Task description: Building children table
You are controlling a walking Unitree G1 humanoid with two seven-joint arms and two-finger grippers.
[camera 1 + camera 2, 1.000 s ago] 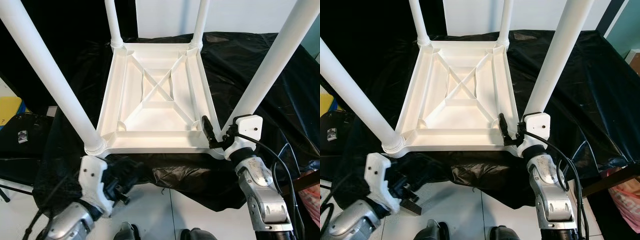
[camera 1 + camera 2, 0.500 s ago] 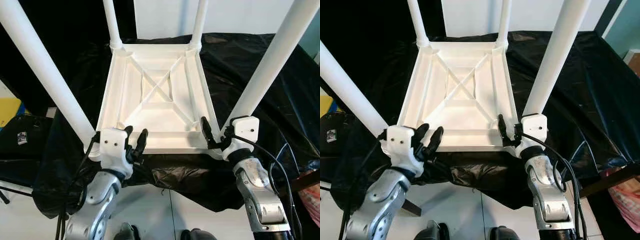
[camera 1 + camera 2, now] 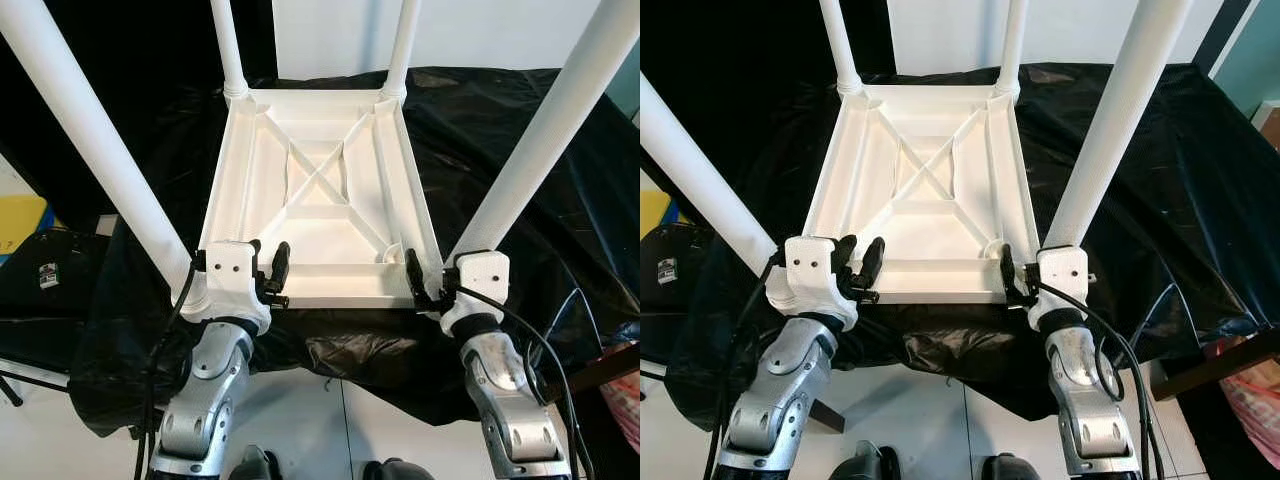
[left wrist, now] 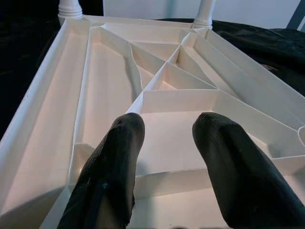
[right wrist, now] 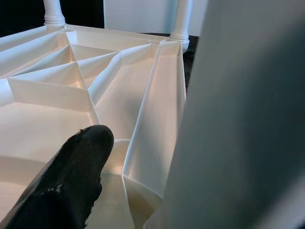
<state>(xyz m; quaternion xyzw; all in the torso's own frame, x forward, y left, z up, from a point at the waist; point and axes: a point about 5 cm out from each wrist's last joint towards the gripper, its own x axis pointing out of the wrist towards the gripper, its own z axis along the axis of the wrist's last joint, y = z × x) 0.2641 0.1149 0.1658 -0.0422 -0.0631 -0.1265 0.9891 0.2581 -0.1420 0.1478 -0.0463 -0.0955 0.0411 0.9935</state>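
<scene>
At the near rim of the upturned table (all four legs in), left gripper spread, right gripper unclear; next, flipping it upright.

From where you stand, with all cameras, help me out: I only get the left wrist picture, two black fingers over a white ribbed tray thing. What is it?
Observer: An upturned white table lying on a black sheet, four legs pointing up.
Operator: Where is the other arm?
Observer: The right gripper is at the table's near right corner, beside that leg.
Operator: And my fingers, where are they?
Observer: The left gripper is open, reaching in over the near rim by the near left leg.
</scene>
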